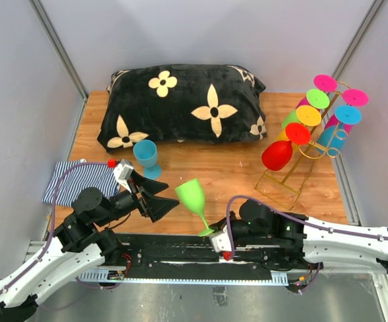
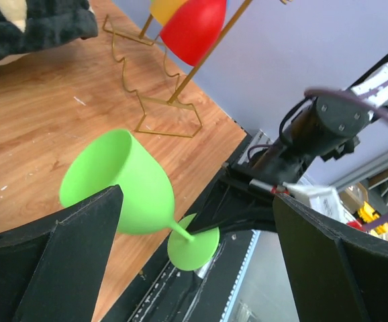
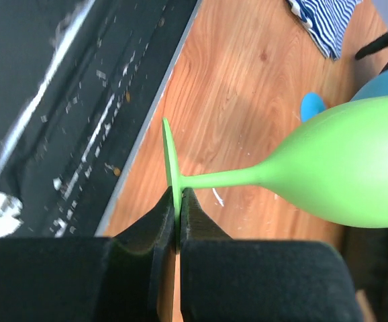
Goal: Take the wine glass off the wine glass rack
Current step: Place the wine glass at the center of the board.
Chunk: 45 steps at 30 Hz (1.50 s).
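At the near edge of the table (image 1: pixel 234 168), the right gripper (image 1: pixel 219 240) is closed on the rim of the foot of the green wine glass (image 1: pixel 192 194). The right wrist view shows both fingers (image 3: pixel 155 231) pinching that thin foot edge-on. The glass is off the rack and tilted, with the stem rising away from the gripper and the bowl up and to the left. The left gripper (image 1: pixel 169 203) stands with its jaws spread wide just beside the bowl. Whether either finger touches the bowl cannot be told. Behind the left gripper, a blue glass (image 1: pixel 145 155) stands upright on the wood, with a striped cloth (image 1: pixel 80 180) to its left. Further back on the right, well apart from the green glass, the wine glass rack (image 1: pixel 290 180) carries other coloured glasses hanging bowl-down. The red glass (image 1: pixel 276 154) is the lowest of them. A black flowered pillow (image 1: pixel 180 104) lies across the far side.
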### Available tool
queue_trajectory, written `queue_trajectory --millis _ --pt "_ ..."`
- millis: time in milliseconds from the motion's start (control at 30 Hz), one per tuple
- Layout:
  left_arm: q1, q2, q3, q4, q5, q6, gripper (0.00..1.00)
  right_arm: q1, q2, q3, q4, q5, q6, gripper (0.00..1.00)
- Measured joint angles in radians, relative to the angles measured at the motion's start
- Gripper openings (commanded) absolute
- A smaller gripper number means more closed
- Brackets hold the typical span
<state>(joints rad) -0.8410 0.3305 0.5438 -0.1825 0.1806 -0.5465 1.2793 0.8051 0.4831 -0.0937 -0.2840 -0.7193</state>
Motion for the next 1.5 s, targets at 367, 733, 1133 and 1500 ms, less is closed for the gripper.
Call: queue_trajectory --millis 367,733,1133,1500 --pt "0.000 0.038 -0.055 0.137 0.038 -0.042 0.98 0.068 -0.063 -0.122 0.084 0.085 -0.388 0.01" --pt "0.000 0.133 -0.058 0.159 0.132 -0.057 0.75 0.090 -0.087 -0.122 0.096 0.090 -0.407 0.01" --pt "0.000 0.185 -0.009 0.067 0.348 0.056 0.08 0.100 -0.109 -0.122 0.055 0.068 -0.415 0.02" --pt "0.001 0.238 0.065 -0.056 0.311 0.110 0.00 0.107 -0.155 -0.120 0.018 0.069 -0.358 0.43"
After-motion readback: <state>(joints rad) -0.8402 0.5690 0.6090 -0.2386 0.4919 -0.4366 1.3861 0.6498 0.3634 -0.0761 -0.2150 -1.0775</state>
